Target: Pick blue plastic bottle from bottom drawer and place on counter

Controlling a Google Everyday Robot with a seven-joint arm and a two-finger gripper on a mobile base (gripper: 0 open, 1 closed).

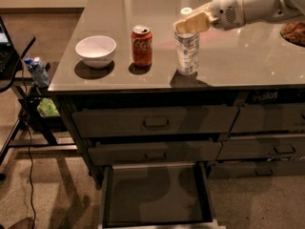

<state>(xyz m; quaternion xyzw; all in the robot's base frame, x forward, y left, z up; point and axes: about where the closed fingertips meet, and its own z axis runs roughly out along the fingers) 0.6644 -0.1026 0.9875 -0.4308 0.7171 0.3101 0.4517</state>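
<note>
The red can (142,46) reads Coca-Cola, left of the jaws atop the blue plastic bottle (186,54).

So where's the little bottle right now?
In the camera view, the blue plastic bottle stands on the counter, just right of the Coca-Cola can, with the gripper at its top.

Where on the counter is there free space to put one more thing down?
Free: the counter right of the bottle, up to the brown item at the right edge, though the arm hangs over its back part. Also free: the back left, behind bowl and can. Crowded: the front row of bowl, can, bottle, with the gripper at the bottle's top.
</note>
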